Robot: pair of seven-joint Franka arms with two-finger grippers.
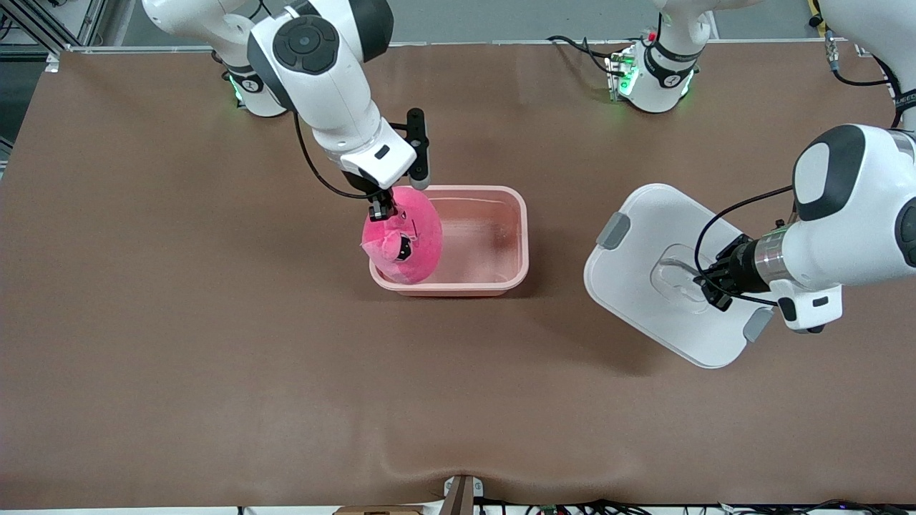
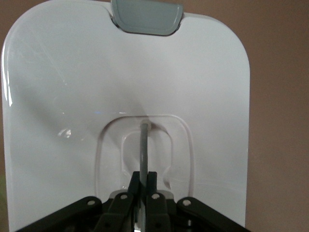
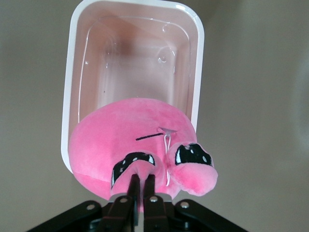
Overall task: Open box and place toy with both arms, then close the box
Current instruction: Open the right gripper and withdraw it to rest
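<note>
From the front view, the placing step looks to be in hand: the box (image 1: pixel 458 239), a translucent pink tub, sits open on the brown table (image 1: pixel 215 343), and the right gripper (image 1: pixel 382 209) hangs over the end of it toward the right arm's side, pinched shut on the toy (image 1: pixel 402 236), a bright pink plush blob that hangs partly over the tub's rim. The lid (image 1: pixel 662 275), white with grey clips, is off the tub and held up, tilted, over the table toward the left arm's end, with the left gripper (image 1: pixel 705 285) clamped on its clear centre handle. The next move probably calls for shifting the toy toward the tub's middle, lowering it and letting go, so it does not catch on the rim; the lid waits until then. In the left wrist view, the left gripper (image 2: pixel 143 189) has its fingers closed narrowly on the thin handle bar, the smooth lid (image 2: pixel 63 96) spread out below. In the right wrist view, the right gripper (image 3: pixel 140 186) grips a small nub just below the left one of the toy's (image 3: pixel 130 140) black eye marks, and the empty box (image 3: pixel 137 63) lies beneath, half covered by the plush.
</note>
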